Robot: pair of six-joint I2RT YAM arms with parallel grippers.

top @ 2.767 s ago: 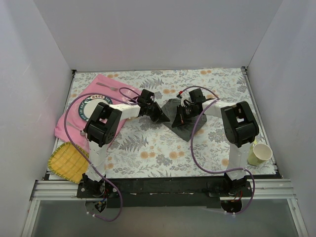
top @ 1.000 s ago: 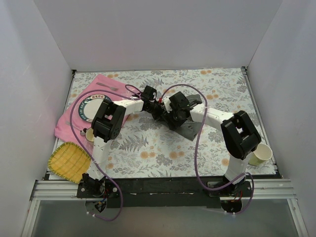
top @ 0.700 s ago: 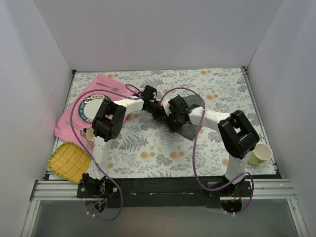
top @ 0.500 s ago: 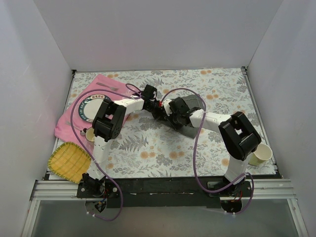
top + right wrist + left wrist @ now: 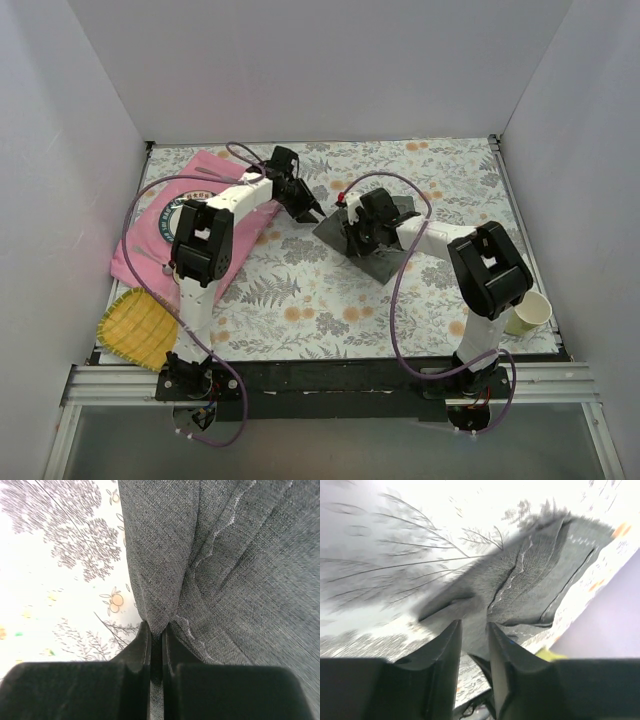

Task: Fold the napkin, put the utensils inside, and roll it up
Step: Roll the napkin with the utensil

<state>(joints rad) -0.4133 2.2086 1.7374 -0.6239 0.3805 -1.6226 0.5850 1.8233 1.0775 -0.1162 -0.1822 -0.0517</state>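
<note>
The napkin point(image 5: 380, 260) is lying in a loosely folded, rumpled heap at the middle of the floral table, just right of centre. Its charcoal weave is showing a lighter stitched hem that is running in a wavy line along the overlapping layers. The right gripper point(image 5: 156, 630) is pressing its jaws fully together on a raised pleat at the napkin's left edge, so the cloth is bunching up between them. The left gripper point(image 5: 474, 627) is hovering just beside the napkin's far-left corner. Its jaws are standing a narrow slit apart and are gripping nothing. One napkin is showing on the table. One pink placemat point(image 5: 140, 240) is lying at the far left and is carrying one round plate point(image 5: 175, 205). One yellow woven mat point(image 5: 135, 325) is sitting at the near left, and one pale mug is standing at the near right.
</note>
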